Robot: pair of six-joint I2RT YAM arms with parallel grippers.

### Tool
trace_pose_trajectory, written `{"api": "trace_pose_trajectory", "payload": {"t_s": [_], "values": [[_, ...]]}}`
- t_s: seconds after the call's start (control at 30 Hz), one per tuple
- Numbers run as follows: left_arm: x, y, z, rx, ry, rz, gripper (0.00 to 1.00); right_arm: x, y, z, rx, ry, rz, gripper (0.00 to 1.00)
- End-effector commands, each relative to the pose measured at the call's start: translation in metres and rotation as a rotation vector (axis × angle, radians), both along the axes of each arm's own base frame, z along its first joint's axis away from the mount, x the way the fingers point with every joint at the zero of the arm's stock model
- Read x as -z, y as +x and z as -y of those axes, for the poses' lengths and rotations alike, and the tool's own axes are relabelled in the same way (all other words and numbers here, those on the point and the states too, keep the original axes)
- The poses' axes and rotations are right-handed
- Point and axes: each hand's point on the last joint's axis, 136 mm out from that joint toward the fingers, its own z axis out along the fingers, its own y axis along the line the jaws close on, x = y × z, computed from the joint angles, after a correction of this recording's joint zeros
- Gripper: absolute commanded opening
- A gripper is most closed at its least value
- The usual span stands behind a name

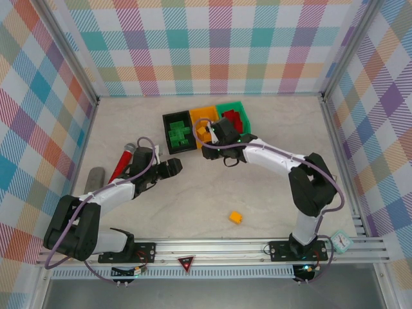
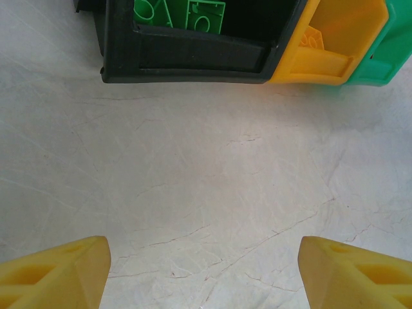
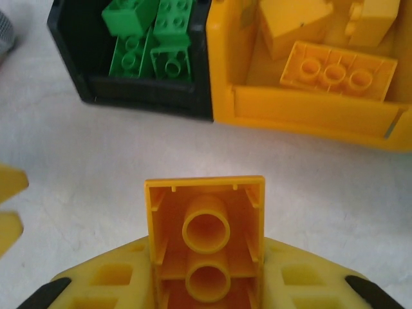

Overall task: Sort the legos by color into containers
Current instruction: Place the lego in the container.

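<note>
Right wrist view: my right gripper (image 3: 206, 286) pinches a yellow lego (image 3: 206, 212), hollow underside toward the lens.
It sits between the fingers (image 3: 109, 283), just short of the orange-yellow bin (image 3: 302, 116); my left gripper (image 2: 205, 270) hangs spread wide over the table (image 2: 206, 167) near the black bin (image 2: 187, 61).

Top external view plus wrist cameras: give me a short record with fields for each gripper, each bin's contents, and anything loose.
left gripper: open, empty, facing the black bin
right gripper: shut on a yellow brick, before the orange-yellow bin
black bin: green legos
orange-yellow bin: yellow legos
green bin: red legos
loose: one yellow lego on the table
</note>
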Motion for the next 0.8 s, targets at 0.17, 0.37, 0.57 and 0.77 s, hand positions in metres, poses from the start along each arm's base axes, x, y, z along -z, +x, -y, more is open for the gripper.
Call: {"api": "trace_pose_trajectory", "payload": {"t_s": [0.17, 0.37, 0.57, 0.77], "values": [[-0.004, 0.004, -0.001, -0.001, -0.019, 0.005, 0.77, -0.017, 0.056, -0.011, 0.000, 0.015, 0.002, 0.30], [-0.006, 0.004, 0.001, 0.005, -0.030, 0.006, 0.77, -0.014, 0.093, -0.018, 0.010, -0.020, -0.026, 0.39], [-0.010, 0.003, 0.001, 0.006, -0.032, 0.012, 0.77, -0.003, 0.101, -0.024, -0.003, -0.028, -0.076, 0.55], [-0.012, 0.002, 0.002, 0.012, -0.038, 0.018, 0.77, -0.006, 0.078, -0.028, -0.043, 0.028, -0.099, 0.57]]}}
